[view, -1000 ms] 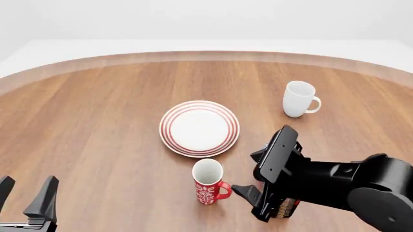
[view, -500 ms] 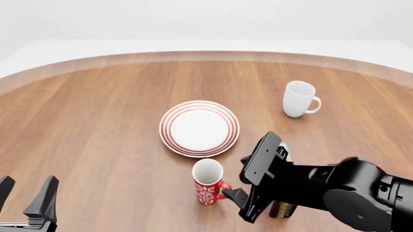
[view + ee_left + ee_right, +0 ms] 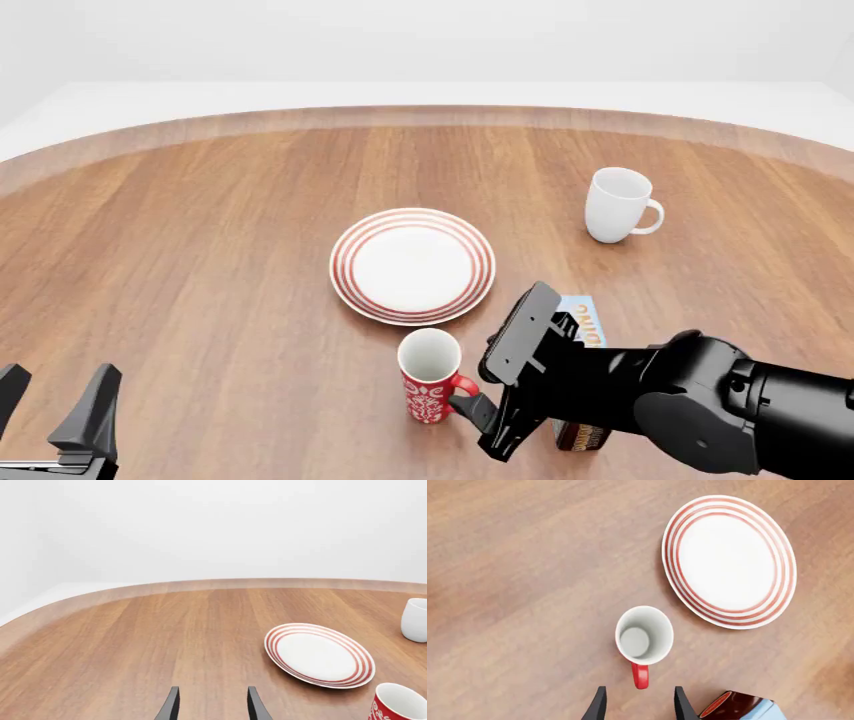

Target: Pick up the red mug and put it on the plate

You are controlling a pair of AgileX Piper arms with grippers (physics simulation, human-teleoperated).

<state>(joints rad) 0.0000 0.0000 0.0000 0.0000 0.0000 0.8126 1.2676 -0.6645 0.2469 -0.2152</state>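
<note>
From the left wrist, the left gripper (image 3: pixel 211 706) hangs low over the wooden table (image 3: pixel 133 640), its two dark fingers parted around nothing. The plate (image 3: pixel 319 655) lies ahead, the red mug (image 3: pixel 398 705) peeks in at the corner, and a white mug (image 3: pixel 415 620) stands further off.

From the front, the red mug (image 3: pixel 430 376) stands upright just beside the plate (image 3: pixel 412 265), on its near side, handle toward the right gripper (image 3: pixel 487 415), which sits right at that handle. A small blue box (image 3: pixel 577 325) lies partly under the arm.

From the right wrist, the right gripper (image 3: pixel 638 705) is spread open, fingertips (image 3: pixel 599 706) flanking the end of the handle, not clamped. The mug (image 3: pixel 644 636) looks rigid, glazed and probably slick, tall enough to tip; I'd pinch the rim wall or body rather than that thin handle.
</note>
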